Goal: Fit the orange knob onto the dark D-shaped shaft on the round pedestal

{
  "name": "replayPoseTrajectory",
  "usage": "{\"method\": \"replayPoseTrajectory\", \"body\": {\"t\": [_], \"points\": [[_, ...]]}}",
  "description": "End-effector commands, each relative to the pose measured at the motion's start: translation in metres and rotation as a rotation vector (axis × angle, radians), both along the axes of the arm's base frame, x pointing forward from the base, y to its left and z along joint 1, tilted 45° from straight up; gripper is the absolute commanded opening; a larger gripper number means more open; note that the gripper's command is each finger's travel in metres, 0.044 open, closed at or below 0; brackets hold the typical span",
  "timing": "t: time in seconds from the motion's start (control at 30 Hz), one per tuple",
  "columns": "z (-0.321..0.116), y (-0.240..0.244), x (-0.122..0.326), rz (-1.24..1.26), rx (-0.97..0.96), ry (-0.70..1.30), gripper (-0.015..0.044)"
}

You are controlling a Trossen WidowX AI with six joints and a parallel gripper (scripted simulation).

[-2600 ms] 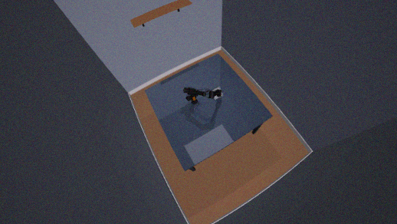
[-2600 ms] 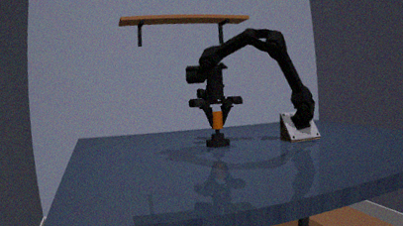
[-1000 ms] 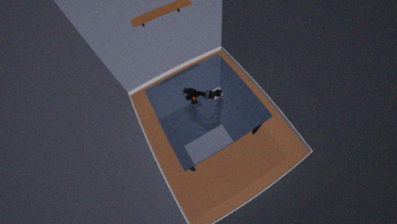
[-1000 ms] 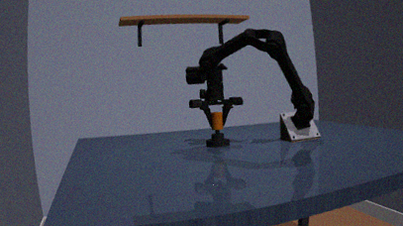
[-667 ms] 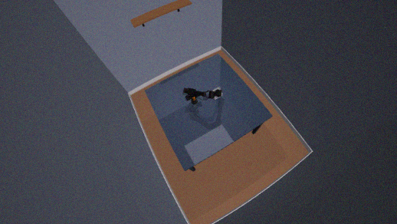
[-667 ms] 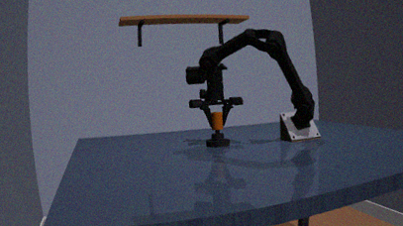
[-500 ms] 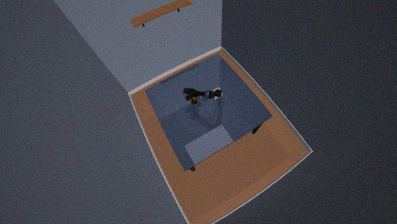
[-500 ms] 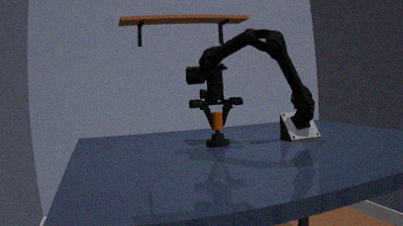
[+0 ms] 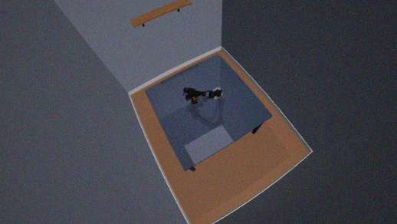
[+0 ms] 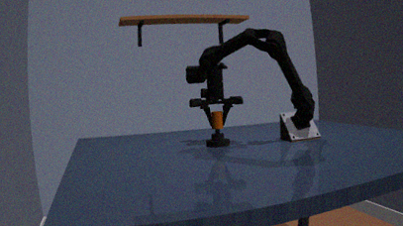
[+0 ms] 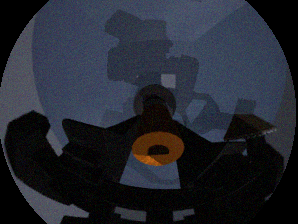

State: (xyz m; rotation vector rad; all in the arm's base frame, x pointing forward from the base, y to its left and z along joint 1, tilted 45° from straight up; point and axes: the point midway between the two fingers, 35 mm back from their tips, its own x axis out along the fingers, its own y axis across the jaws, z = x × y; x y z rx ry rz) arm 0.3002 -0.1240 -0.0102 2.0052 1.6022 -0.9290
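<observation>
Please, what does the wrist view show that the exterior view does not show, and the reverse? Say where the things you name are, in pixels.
Only the wrist view: the D-shaped hole in the top face of the orange knob (image 10: pixel 217 120) (image 11: pixel 142 148).
Only the exterior view: the wooden wall shelf (image 10: pixel 183 19) and the arm's pale base plate (image 10: pixel 310 133).
Both: the knob between the fingers of the gripper (image 10: pixel 217 121) (image 11: pixel 158 145), above the round pedestal (image 10: pixel 217 143) (image 11: pixel 138 100).
</observation>
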Motion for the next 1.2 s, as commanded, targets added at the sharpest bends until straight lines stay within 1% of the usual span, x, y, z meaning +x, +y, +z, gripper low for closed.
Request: {"method": "replayPoseTrajectory", "body": {"t": [0.0, 0.97, 1.17], "points": [[-0.0008, 0.0009, 0.0004, -0.005, -0.003, 0.003, 0.0000], [-0.0024, 0.0030, 0.0022, 0.009, -0.005, -0.010, 0.0000], [-0.0026, 0.0033, 0.0022, -0.041, 0.003, 0.038, 0.0000]]}}
